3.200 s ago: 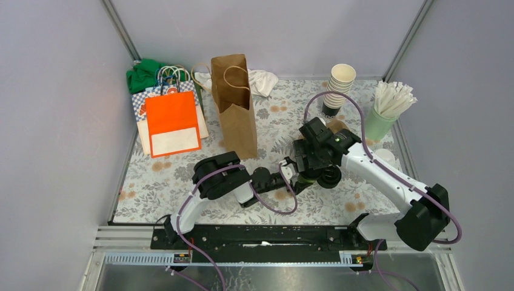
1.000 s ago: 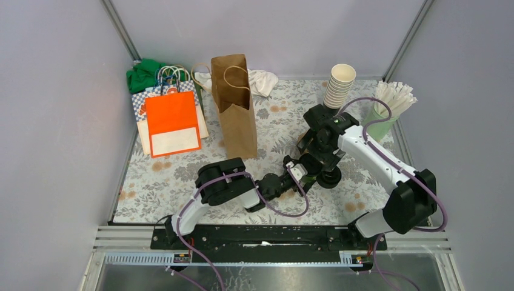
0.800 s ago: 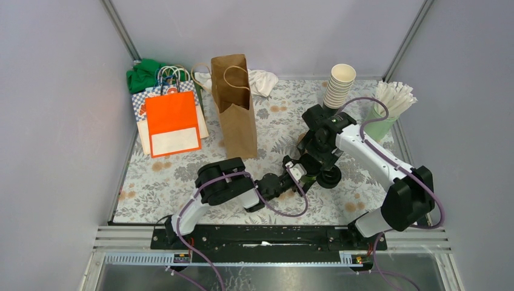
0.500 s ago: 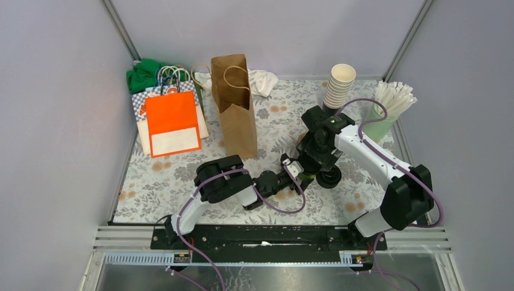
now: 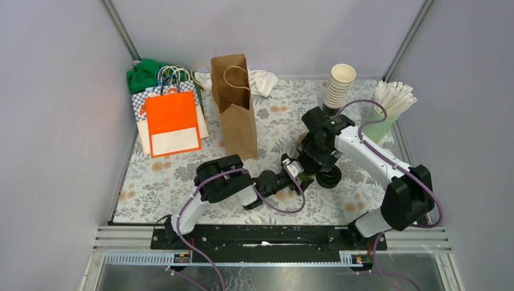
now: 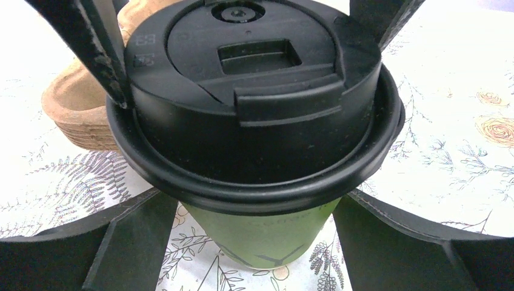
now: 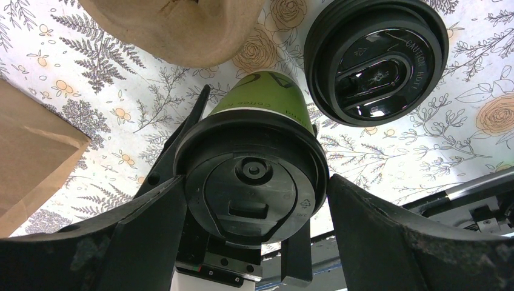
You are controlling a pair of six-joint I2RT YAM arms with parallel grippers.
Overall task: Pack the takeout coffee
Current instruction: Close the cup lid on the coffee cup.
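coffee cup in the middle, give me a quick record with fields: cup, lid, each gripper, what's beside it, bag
cup: green cup, upright on the flowered table
lid: black lid on top
left gripper: open, fingers either side of the cup body below the lid
right gripper: over the lid, fingers at its rim; grip unclear
beside it: spare lid on the table
bag: brown paper bag upright, cup not in it

Brown paper bag (image 5: pixel 233 109) upright; orange bag (image 5: pixel 173 123) left of it; cream cup stack (image 5: pixel 338 86), stick-filled cup (image 5: pixel 380 121) far right.
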